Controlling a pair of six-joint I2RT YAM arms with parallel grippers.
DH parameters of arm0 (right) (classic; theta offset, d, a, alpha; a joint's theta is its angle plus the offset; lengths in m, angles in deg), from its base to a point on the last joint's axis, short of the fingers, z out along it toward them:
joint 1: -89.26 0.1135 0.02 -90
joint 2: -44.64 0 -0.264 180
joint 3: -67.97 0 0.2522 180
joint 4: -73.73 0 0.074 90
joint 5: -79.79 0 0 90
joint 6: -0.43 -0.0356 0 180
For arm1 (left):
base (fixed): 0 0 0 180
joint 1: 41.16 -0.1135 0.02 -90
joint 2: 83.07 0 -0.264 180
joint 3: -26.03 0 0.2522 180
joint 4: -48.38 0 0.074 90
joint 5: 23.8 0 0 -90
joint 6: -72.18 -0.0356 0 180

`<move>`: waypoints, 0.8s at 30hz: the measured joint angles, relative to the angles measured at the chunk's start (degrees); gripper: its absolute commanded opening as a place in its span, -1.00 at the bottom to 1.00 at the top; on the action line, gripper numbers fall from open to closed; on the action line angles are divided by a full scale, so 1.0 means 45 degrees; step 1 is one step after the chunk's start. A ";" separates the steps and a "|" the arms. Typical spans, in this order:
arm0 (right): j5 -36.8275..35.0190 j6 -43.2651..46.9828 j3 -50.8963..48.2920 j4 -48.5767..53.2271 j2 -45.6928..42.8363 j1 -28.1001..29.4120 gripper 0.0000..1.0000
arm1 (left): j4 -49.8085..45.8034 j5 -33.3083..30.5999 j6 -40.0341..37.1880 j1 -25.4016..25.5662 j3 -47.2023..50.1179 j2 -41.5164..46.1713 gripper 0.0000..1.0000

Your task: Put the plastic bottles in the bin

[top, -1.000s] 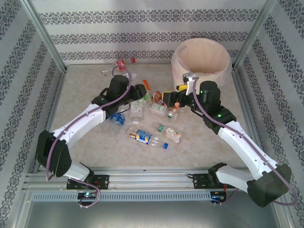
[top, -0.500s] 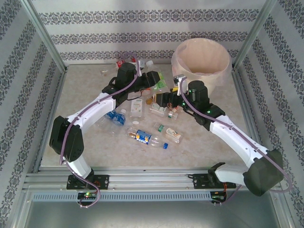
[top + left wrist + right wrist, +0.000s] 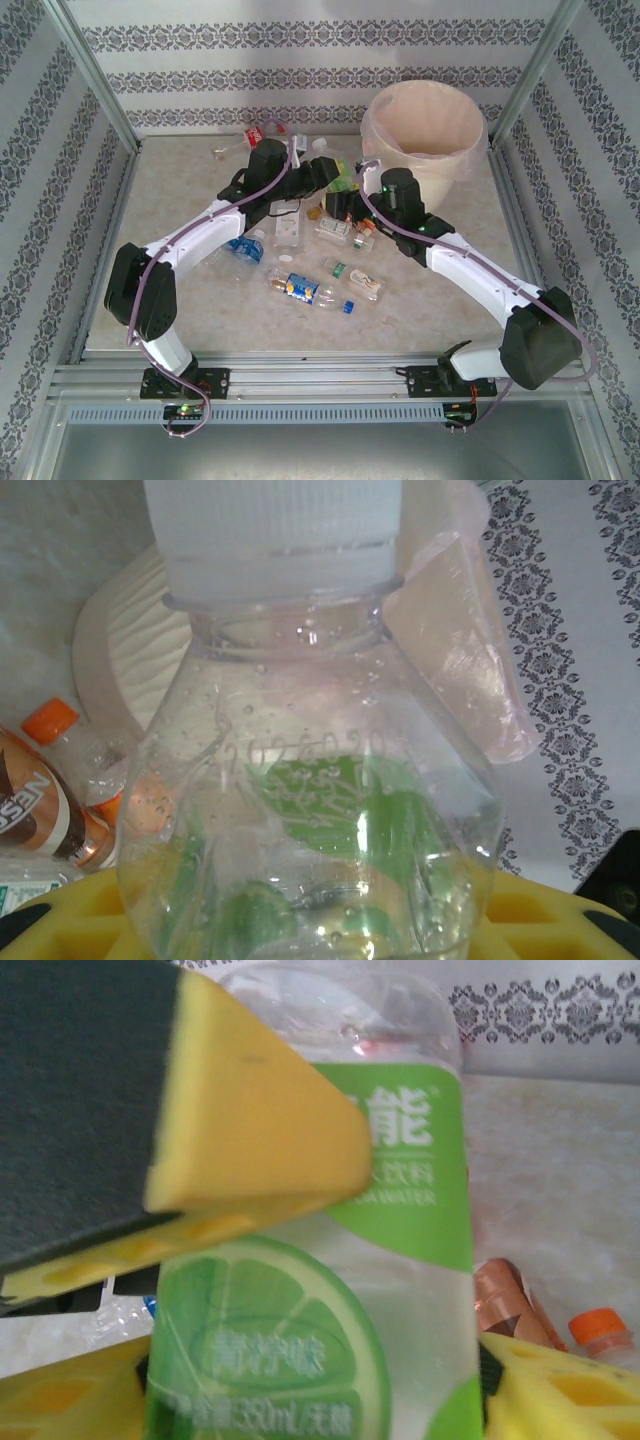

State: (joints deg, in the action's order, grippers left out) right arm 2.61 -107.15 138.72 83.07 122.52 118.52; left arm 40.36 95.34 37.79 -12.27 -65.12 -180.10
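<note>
Left hand (image 3: pixel 333 176) carried green-label bottle (image 3: pixel 320 810) nearer bin (image 3: pixel 425 130); right hand (image 3: pixel 348 204) met it.

Top view high at near edge, looking down on table (image 3: pixel 400 320); both wrist views close on green-label bottle (image 3: pixel 320 810), probably same one

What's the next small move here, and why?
Probably close the right gripper firmly on the lime-label bottle. Its fingers flank that bottle, the left gripper clamps it, and the bin stands on the right arm's side, so a handover looks sensible.
</note>
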 measured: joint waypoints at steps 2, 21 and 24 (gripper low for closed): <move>-0.0058 0.0015 0.0000 -0.0044 0.0010 0.0053 0.22 | 0.0049 0.0010 0.0087 -0.0015 0.0010 0.0000 -0.03; -0.0083 0.0141 -0.0015 -0.0010 -0.0457 -0.0253 -0.28 | -0.0345 0.0131 -0.0403 0.0000 -0.0029 0.0636 0.99; -0.0083 0.0136 -0.0015 0.0073 -0.0699 -0.0738 -0.29 | -0.0704 -0.0029 -0.0753 -0.0029 -0.0058 0.1321 0.99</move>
State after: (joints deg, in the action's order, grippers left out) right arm 2.24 -106.54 138.65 83.39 119.38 115.20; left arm 37.19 95.21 34.41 -12.40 -65.38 -174.16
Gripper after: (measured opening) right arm 0.570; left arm 0.994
